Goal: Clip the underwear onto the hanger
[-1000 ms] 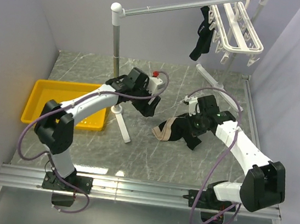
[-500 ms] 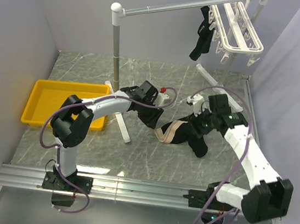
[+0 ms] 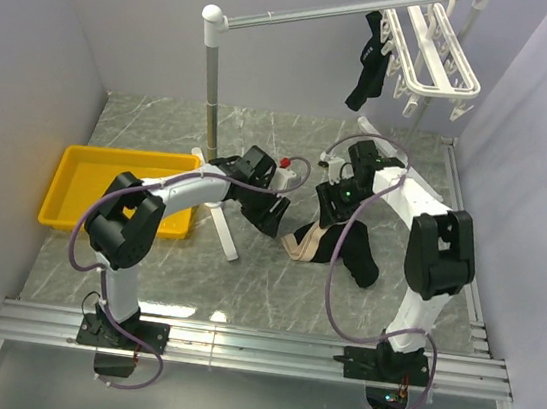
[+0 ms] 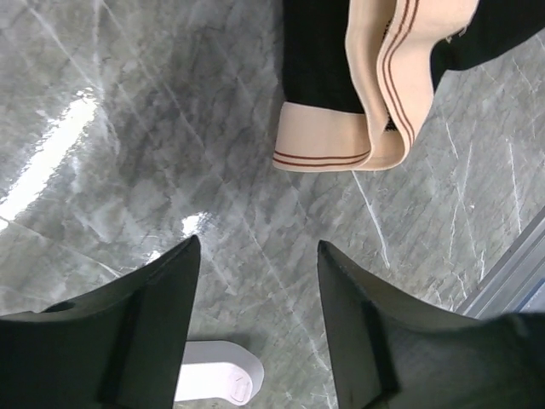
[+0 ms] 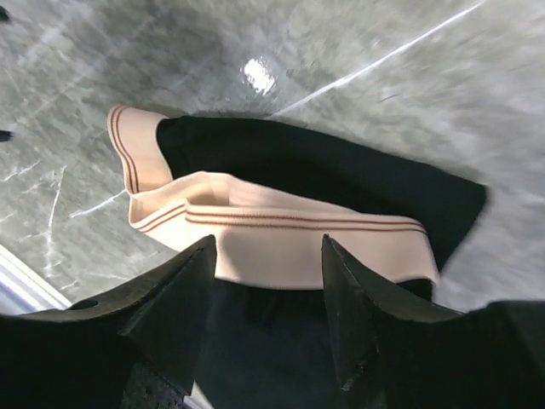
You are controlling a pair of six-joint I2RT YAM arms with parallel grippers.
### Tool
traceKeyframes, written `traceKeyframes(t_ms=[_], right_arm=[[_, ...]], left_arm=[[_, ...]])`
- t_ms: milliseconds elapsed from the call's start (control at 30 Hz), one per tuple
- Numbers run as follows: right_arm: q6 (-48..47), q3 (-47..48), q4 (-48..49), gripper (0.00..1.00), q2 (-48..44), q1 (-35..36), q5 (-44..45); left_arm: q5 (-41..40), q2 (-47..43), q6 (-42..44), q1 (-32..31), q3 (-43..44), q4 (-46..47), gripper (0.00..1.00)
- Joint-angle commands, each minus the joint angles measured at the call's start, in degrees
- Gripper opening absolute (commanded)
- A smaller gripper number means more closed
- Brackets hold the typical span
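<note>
We find bare tabletop [image 4: 128,128] between our left gripper [image 4: 257,247] and the folded waistband of the underwear [image 4: 375,85] — nothing lies in that strip, and the jaws stand apart with nothing between them. The rail stand [image 3: 211,85] rises close behind the left arm [image 3: 185,185], and its white foot [image 3: 223,223] lies near this gripper. The yellow tray [image 3: 74,188] takes the left side. Our right gripper [image 5: 268,247] hangs spread low over the cloth. Overhead, the hanger [image 3: 439,60] sits in the far right corner, a black garment [image 3: 370,61] hanging at its left and the wall [image 3: 533,148] close on its right — from the front we see it unblocked.
</note>
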Motion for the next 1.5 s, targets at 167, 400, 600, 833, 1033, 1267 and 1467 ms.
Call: traceKeyframes(t_ms=[167, 400, 600, 833, 1033, 1267, 1467], right_arm=[[-2.52, 2.56, -8.53, 0.39, 2.26, -0.43, -6.19], [-4.81, 5.8, -8.98, 0.0, -8.26, -2.02, -6.72], [-14.64, -3.13, -6.7, 0.0, -23.11, 2.28, -0.49], [-24.84, -29.07, 4.47, 0.09, -39.48, 12.13, 13.76], [-29.06, -35.06, 4.65, 0.57, -50.81, 13.1, 18.94], [-38.11, -36.55, 4.48, 0.57, -62.34, 9.16, 15.98], [-48.57, -35.94, -1.85, 0.57, -59.63, 6.86, 8.59]], left_arm=[[3.48, -1.82, -1.59, 0.89, 1.4, 0.95, 0.66], [4.46, -1.03, -2.3, 1.68, 2.72, 1.56, 0.57], [4.55, -0.33, -1.51, 2.56, 4.21, 0.69, 0.56], [6.12, 1.43, -1.86, 2.83, 5.01, -0.02, 0.56], [8.24, -2.16, 3.93, 2.74, 0.45, 4.8, 0.59], [13.77, -8.75, 20.27, 2.74, -5.89, 8.51, 0.68], [16.41, -8.42, 27.67, 2.74, -5.63, 7.99, 0.73]])
